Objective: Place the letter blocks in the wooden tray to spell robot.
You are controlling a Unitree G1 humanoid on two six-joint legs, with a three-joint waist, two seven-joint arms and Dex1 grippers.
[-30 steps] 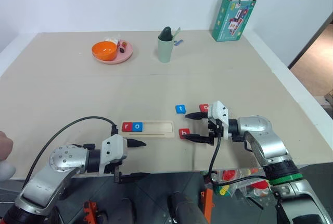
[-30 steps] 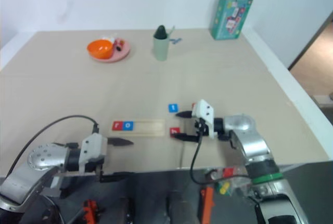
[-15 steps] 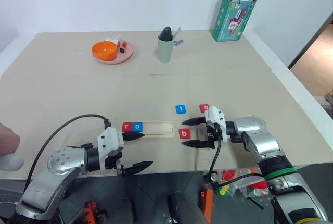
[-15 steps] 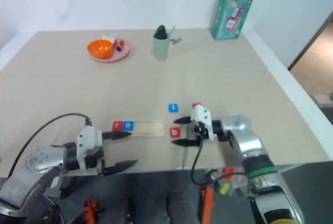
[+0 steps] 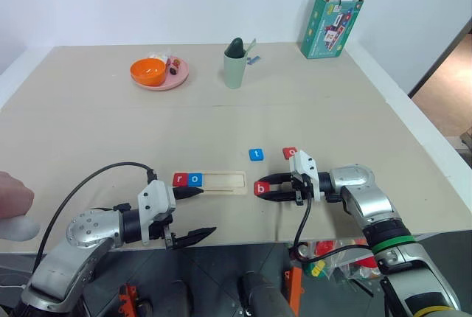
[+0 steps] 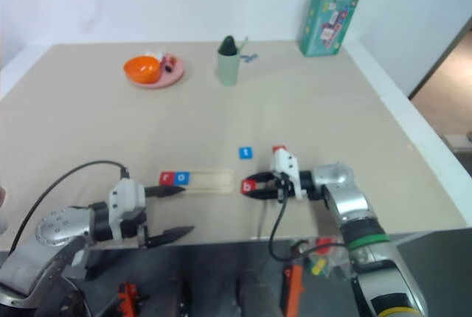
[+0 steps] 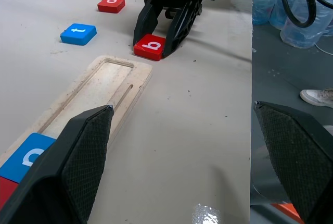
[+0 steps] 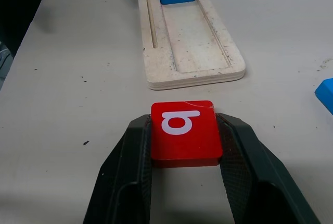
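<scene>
Since before, the right gripper [image 8: 183, 179] has closed its fingers on the red b block [image 8: 184, 128], which lies on the bench [image 5: 110, 133] just beside the tray [image 8: 190, 41]. Left gripper [image 5: 189, 214] stands wide apart near the tray's r [image 5: 180, 180] and o [image 5: 195, 179]. Farther lie t [image 5: 256, 154] and red o [image 5: 290, 153].

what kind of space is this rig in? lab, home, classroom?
Most likely a lab or test room set up with toy props, not a home. A large plain beige table stands against bare white walls, holding letter blocks such as the red b, a wooden tray, and an opened green toy box.
</scene>
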